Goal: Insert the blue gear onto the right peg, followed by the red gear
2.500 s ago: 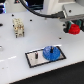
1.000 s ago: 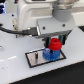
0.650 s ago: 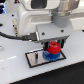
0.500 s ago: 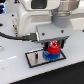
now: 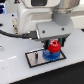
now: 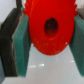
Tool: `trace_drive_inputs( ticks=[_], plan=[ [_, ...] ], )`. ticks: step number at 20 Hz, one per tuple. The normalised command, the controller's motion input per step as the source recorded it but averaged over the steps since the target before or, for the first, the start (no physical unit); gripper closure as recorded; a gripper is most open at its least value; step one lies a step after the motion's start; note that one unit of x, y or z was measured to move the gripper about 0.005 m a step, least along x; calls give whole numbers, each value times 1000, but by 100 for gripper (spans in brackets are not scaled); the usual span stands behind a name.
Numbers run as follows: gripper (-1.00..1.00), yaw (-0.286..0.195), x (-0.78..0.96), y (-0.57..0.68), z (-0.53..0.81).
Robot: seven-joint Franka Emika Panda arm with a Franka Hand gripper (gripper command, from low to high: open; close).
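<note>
Red gear (image 6: 48, 29) sits clamped between the two green pads (image 6: 19, 47) of the tool (image 5: 54, 44), held by its smooth round hub with the centre hole facing the wrist camera. In the exterior view it hangs directly over the blue gear (image 5: 50, 54), touching or nearly touching it; which one, the pictures do not show. The blue gear lies flat on the black-bordered white plate (image 5: 35, 58), apparently already seated on the right peg, which is hidden beneath both gears.

Judging by its look, the red gear is a light, rigid plastic disc, probably smooth on its faces, so the grip across the smooth hub seems the right hold: it keeps the bore free for the peg. A tilt in the pads could jam the bore on the peg.

Beyond the blue gear, the plate's white area, with a dark empty peg on it, stretches toward the exterior view's left. The white desk (image 5: 15, 72) carries the plate. A dark cable (image 5: 15, 34) runs from the gripper out to the left, well apart from the gears. Nothing appears to block the descent.
</note>
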Motion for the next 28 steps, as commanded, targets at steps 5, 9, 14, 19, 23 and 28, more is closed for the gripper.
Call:
trace_drive_inputs(
  ticks=[5, 9, 14, 19, 23, 28],
  plan=[
    [100, 0, 25, -47, 35],
    [100, 0, 105, -76, -110],
    [100, 0, 125, -67, -206],
    [100, 0, 88, 17, -115],
    [100, 0, 49, 87, -96],
    [-100, 0, 35, 85, 70]
  ],
)
